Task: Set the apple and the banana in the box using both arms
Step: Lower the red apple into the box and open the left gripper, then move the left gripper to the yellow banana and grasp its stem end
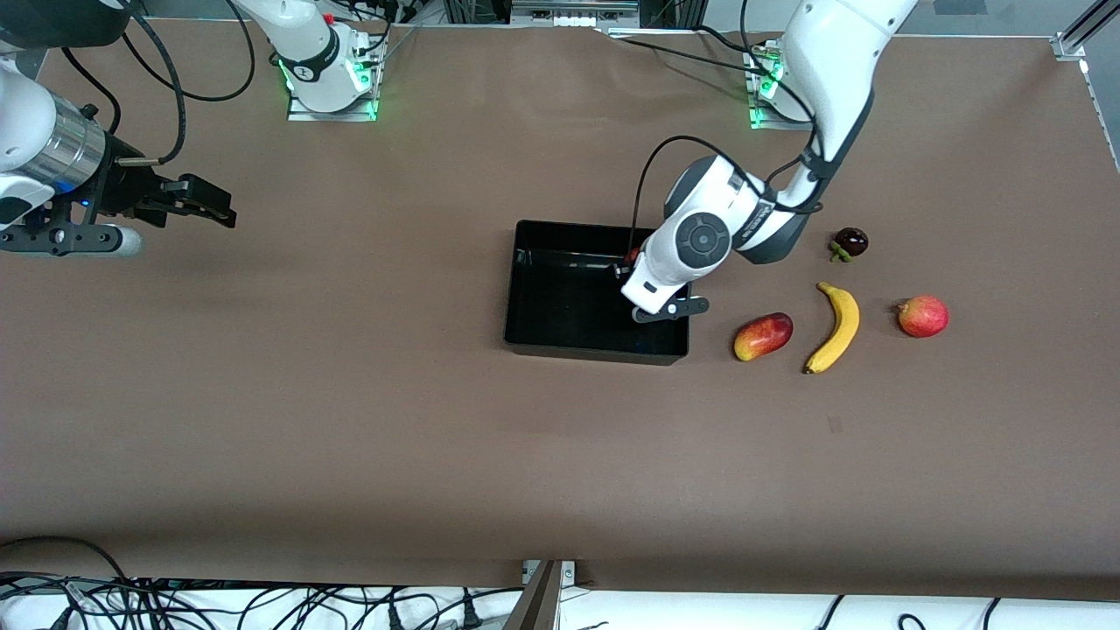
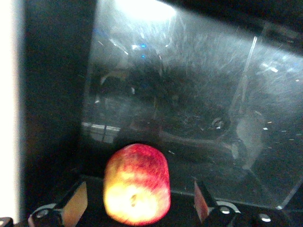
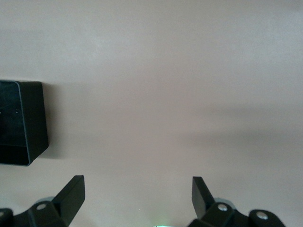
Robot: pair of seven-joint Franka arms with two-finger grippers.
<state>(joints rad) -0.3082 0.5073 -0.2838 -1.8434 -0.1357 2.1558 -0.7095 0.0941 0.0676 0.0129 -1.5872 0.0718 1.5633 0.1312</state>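
The black box point(image 1: 595, 353) sits mid-table. My left gripper point(image 2: 138, 191) is down inside it, at the end toward the left arm, mostly hidden under the wrist in the front view. Its fingers point(image 2: 75, 201) stand open, with a gap on each side of the red-and-yellow apple point(image 2: 137, 184). A sliver of the apple shows in the front view point(image 1: 632, 255). I cannot tell if the apple touches the box floor point(image 2: 189, 94). The banana point(image 1: 836, 326) lies on the table toward the left arm's end. My right gripper point(image 1: 210, 206) waits open and empty over bare table point(image 3: 138, 182).
An oblong red-yellow fruit point(image 1: 763, 336) lies between the box and the banana. A round red fruit point(image 1: 923, 316) lies beside the banana, toward the left arm's end. A dark purple fruit point(image 1: 850, 242) lies farther from the front camera. A corner of the box shows in the right wrist view point(image 3: 21, 123).
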